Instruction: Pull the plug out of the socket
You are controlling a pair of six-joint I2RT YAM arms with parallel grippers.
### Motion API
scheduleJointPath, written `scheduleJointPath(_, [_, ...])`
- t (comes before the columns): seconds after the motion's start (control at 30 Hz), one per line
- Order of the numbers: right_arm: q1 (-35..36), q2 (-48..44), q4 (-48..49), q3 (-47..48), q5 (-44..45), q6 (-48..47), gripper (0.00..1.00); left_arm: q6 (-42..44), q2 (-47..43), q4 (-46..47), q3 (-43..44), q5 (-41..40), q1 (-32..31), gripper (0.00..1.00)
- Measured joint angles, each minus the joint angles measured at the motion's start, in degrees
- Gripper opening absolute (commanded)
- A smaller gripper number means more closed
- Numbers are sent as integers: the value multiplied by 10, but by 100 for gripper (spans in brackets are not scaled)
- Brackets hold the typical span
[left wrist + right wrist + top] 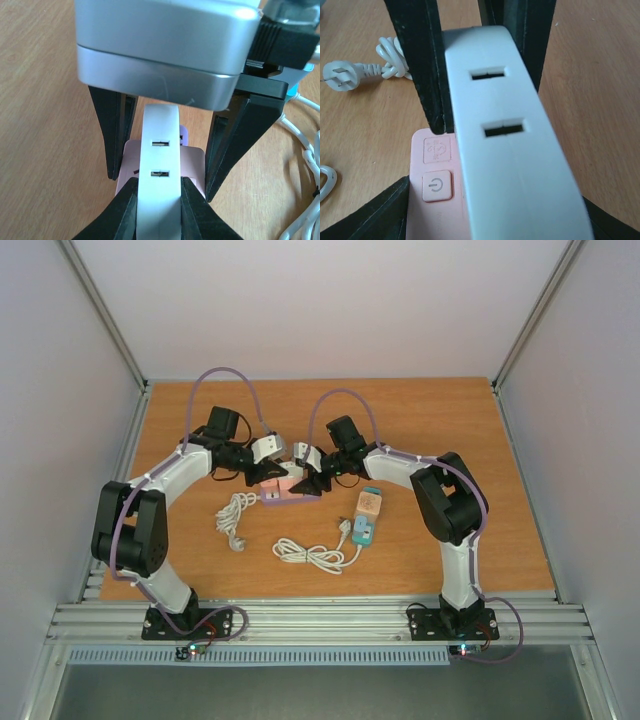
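The pink socket (pixel 283 497) lies flat on the wooden table, its power button (pixel 436 185) facing up. A white plug (pixel 160 165) with two slots stands upright in it. My left gripper (pixel 158 181) is shut on the plug, its black fingers (pixel 120 210) pressing both flat sides. My right gripper (pixel 495 200) comes from the opposite side and straddles the socket. Its fingers (pixel 112 135) rest against the pink body's two edges, low beside the plug. In the top view both grippers (pixel 272 472) (pixel 310 480) meet over the socket.
A coiled white cord (pixel 235 512) with a pronged end (pixel 340 76) lies left of the socket. A second white cord (pixel 312 557) runs to a teal strip (pixel 363 531) carrying an orange cube adapter (pixel 370 503), right of the socket.
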Motion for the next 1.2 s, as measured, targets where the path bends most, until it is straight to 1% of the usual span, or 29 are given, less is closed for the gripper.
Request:
scheduleJointPath(0.33, [2,0,4,-4,-7,-9,56,0,0,-17,0,17,8,2])
scheduleJointPath(0.47, [6,0,-1,-4,-13,-14,56,24,4,-49,10,26,11,2])
scheduleJointPath(0.67, [6,0,-4,-4,-17,-19,56,50,7,-60,14,31,12,1])
scheduleJointPath(1.2, [6,0,-4,-5,-18,-21,56,15,19,-76,31,42,15,1])
